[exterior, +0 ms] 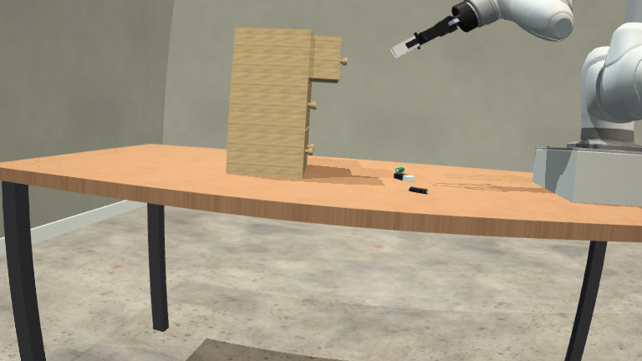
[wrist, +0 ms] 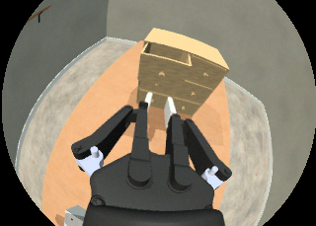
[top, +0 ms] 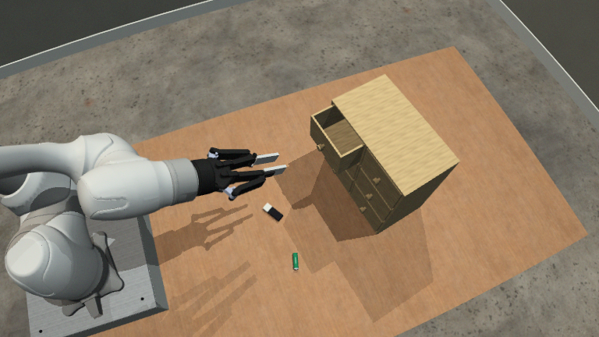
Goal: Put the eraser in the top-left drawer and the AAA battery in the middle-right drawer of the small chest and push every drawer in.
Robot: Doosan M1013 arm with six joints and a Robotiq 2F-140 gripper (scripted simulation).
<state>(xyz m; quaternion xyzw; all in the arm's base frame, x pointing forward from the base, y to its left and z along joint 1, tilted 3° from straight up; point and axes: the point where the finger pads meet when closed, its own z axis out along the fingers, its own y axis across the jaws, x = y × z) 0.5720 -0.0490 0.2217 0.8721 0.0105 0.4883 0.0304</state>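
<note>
The chest [top: 397, 134] [exterior: 269, 101] [wrist: 212, 55] stands upright. Its top left drawer [top: 331, 154] [exterior: 325, 58] [wrist: 168, 67] is part-way out, level, and its visible inside is empty. The middle right drawer [top: 369, 196] [wrist: 198, 92] looks pushed in. My gripper [top: 281, 161] [exterior: 394, 52] [wrist: 158, 101] is partly open and empty, in the air before the open drawer, clear of its knob. The black-and-white eraser [top: 273, 211] [exterior: 404, 177] lies on the table. A green battery [top: 295, 260] [exterior: 399, 169] and a black battery [exterior: 418, 190] lie there too; which is AAA I cannot tell.
The table [top: 499, 183] [exterior: 118, 163] carries the chest and the small things. The robot's base block [top: 128, 289] [exterior: 601, 177] stands on the side facing the drawers. The other drawers look pushed in. The black battery is hidden in the top view.
</note>
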